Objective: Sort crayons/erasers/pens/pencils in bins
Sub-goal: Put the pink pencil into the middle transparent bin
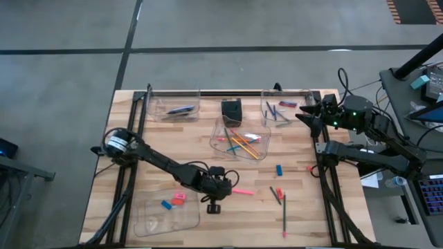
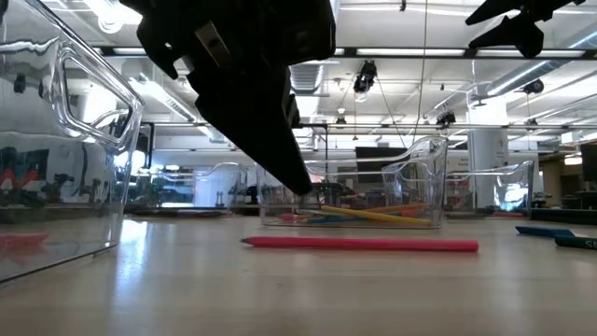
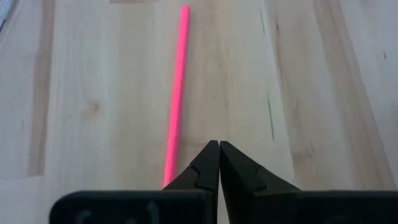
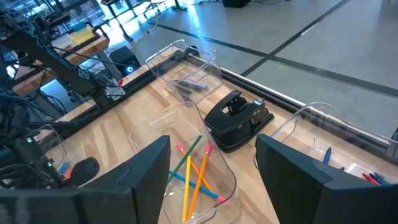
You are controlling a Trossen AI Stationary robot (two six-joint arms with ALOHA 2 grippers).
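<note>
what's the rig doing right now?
It's sorting stationery into clear bins. The left pincer is shut and empty, low over the table beside a loose pink pencil that lies flat on the wood; it has not gripped it. The middle bin already holds several coloured pencils, and the near-left bin holds erasers. The right pincer waits open at the far right of the table, above the bins. A few sticks and a couple of erasers are unsorted.
</note>
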